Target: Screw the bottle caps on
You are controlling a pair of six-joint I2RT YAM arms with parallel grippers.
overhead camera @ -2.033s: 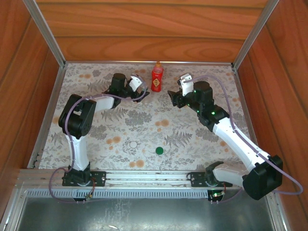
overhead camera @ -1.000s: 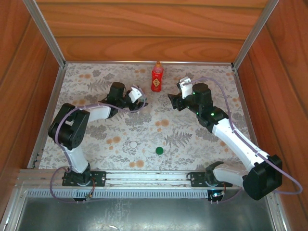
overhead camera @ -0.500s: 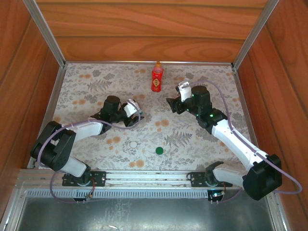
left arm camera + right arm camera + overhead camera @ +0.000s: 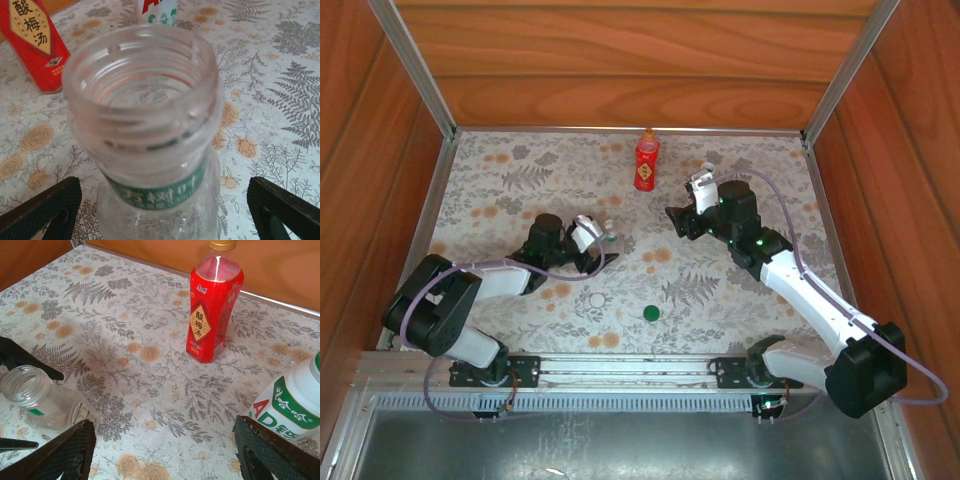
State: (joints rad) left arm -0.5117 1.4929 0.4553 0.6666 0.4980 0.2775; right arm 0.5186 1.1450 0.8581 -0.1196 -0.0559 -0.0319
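A: Where to find the clear bottle (image 4: 142,125)?

B: Left of centre in the top view, straight ahead of the left gripper (image 4: 162,182). Flanked by both fingers, touched by neither.

A: And those jaws?

B: Spread wide, gripping nothing. Plain gaps on either side in the left wrist view.

A: Lying which way?

B: Mouth uncapped and turned toward the left wrist camera, body running away from it. In the right wrist view, at lower left, seems to lean toward upper left, unlike the red bottle (image 4: 212,310) at top centre, straight up with a gold cap on. Hard to tell whether standing or tipped.

A: Right gripper (image 4: 164,424)?

B: Also wide open, empty. Right of centre in the top view, aimed toward the red bottle. White bottle (image 4: 292,405) at the lower right edge of the right wrist view, just beside the right finger, not between the jaws.

A: Caps?

B: Loose on the table (image 4: 500,190), bottom centre of the top view: white cap (image 4: 597,299), then green cap (image 4: 650,312) to its right. White cap nearer the left gripper; green cap roughly midway between both.

A: Next, then?

B: Probably fetching a cap; no telling which fits. Likely needs one gripper steadying the clear bottle across its long axis, the other lowering a cap onto the mouth. Left better placed for the steadying. Worth checking for upright first.
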